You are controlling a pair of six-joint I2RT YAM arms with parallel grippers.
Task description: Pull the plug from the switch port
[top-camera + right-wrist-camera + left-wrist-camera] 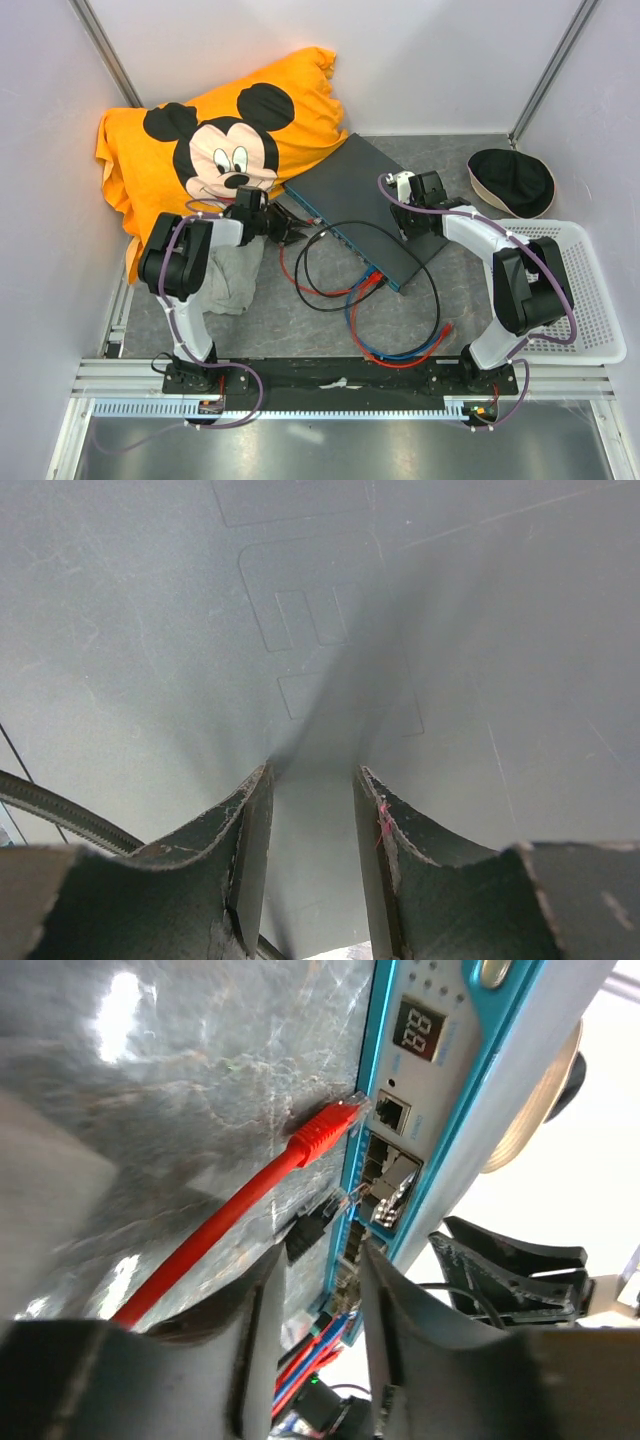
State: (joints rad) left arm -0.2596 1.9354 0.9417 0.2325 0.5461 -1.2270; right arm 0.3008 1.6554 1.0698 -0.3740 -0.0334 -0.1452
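The switch is a flat dark grey box lying at an angle mid-table, its teal socket face turned to the front left. In the left wrist view a red plug lies with its clear tip at the teal rim, beside an empty socket. A black plug reaches the face just below it. My left gripper is open and empty, close in front of the face near the black plug. My right gripper is open, its fingertips resting on the switch's top.
An orange Mickey Mouse cloth lies at the back left and a grey cloth under my left arm. A black cap and a white basket are on the right. Black, red and blue cables loop in front of the switch.
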